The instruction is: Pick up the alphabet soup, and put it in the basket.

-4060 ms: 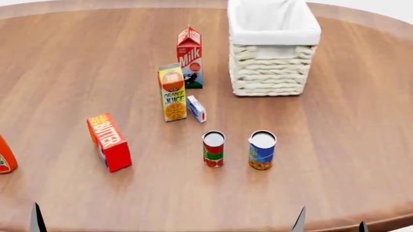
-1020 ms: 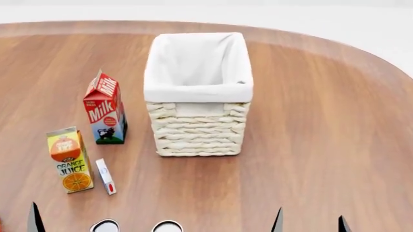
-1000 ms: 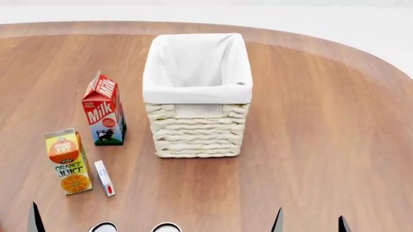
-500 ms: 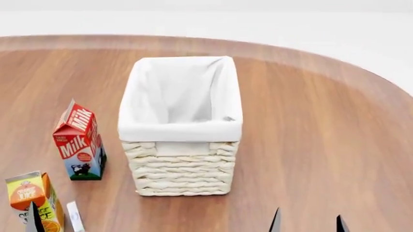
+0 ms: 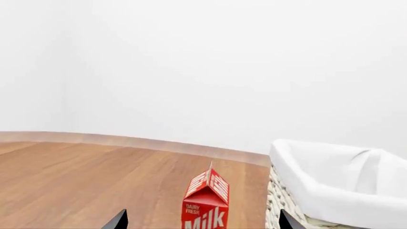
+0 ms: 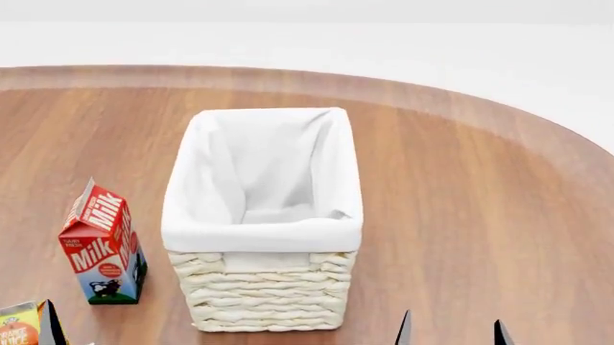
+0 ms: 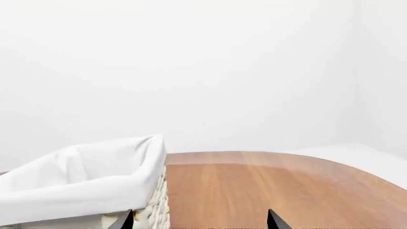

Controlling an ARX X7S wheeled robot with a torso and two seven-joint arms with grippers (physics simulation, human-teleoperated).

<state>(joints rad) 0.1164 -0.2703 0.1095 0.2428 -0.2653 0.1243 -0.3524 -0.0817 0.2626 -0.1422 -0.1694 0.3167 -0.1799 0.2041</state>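
1. Plainly, the pick-up has not begun: the alphabet soup shows in none of the three views, so where it stands cannot be told from here, and neither gripper has anything between its tips.

2. The head view is filled by the basket [image 6: 262, 230], a cream woven wicker box with a white cloth liner [image 6: 259, 169] folded over its rim. It stands upright on the brown wooden table [image 6: 479, 208] and looks empty inside.

3. A red and blue milk carton [image 6: 101, 251] stands upright beside the basket, apart from it. The corner of an orange juice carton [image 6: 17, 327] shows at the lower edge of the head view.

4. Of the right gripper [image 6: 449, 334] only two dark fingertips rise into the head view, on the table side nearer the robot than the basket. They stand apart, so its jaws are spread with nothing in them. The right wrist view shows the same two tips with the basket's corner to one side.

5. The left gripper [image 5: 202, 220] shows two dark tips in its wrist view, well separated and empty, with the milk carton between them farther off. The head view catches just one of its tips.

6. My judgement is that this is a looking or positioning step, with the target outside the frame. The next move calls for bringing the can into sight, then lowering a spread gripper around it, taking care not to choose another can or knock the cartons.
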